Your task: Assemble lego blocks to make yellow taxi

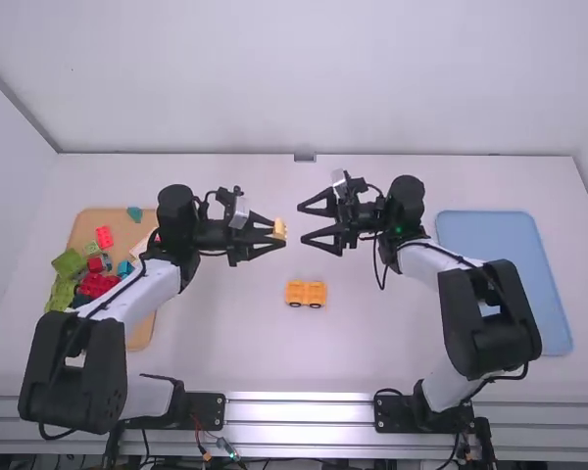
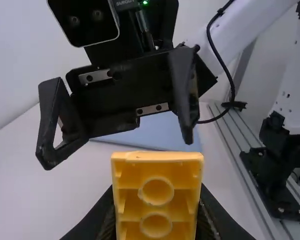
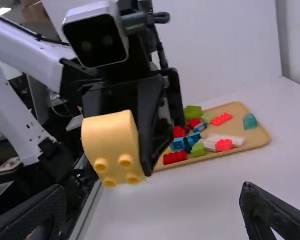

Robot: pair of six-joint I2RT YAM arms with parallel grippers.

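Closest to you in the left wrist view sits the yellow plastic block with one rounded face [image 2: 156, 192], clasped by the left gripper [image 2: 157, 220], its hollow underside facing the camera. Beyond it, the right gripper [image 2: 118, 150] has its fingers spread, gripping nothing. This looks like a handover, so keep the block steady.

In the right wrist view, four studs point towards you, tilted downward. Align the right fingers with the block's flat sides, close gently, and release the left only once the grip is firm.

In the high view, the yellow block base with black wheels [image 1: 306, 293] rests on the white table [image 1: 225, 343]; the held block is raised, beyond the base and slightly left of it. Afterwards, turn the studs upward, square the block over the base and press straight down.
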